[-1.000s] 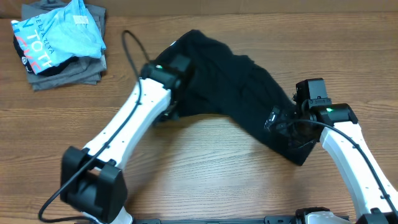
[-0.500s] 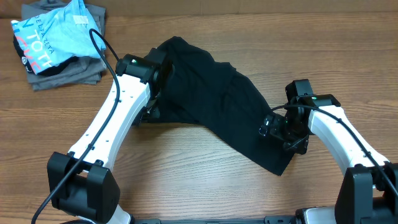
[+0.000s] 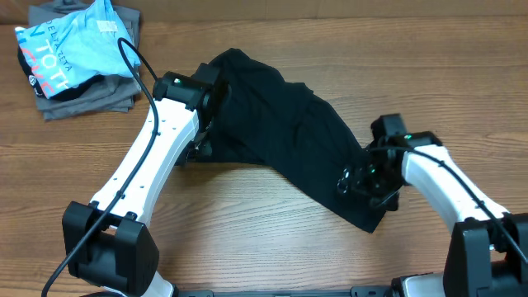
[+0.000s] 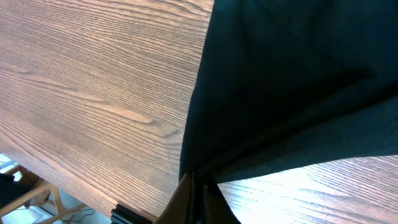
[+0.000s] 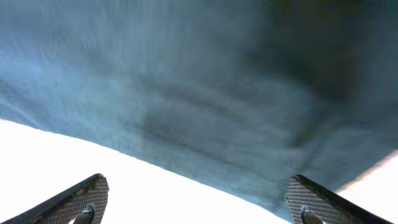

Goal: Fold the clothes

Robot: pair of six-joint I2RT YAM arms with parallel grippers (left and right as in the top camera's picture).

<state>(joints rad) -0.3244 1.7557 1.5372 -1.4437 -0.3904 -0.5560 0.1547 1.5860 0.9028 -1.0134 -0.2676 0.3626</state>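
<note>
Black T-shirt (image 3: pixel 280 132) lying bunched in a diagonal band across mid tabletop (image 3: pixel 247 243), your left gripper (image 4: pixel 198 200) pinching its left edge tight, your right gripper (image 5: pixel 198 190) standing wide open right over its lower-right end, holding nothing, blue shirt (image 3: pixel 74 45) sitting on grey pile (image 3: pixel 99 97) in far-left corner.

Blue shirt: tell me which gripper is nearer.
Left. The left gripper, shut on the T-shirt, is a short way from the blue shirt; the right gripper, open, is at the T-shirt's far end.
</note>
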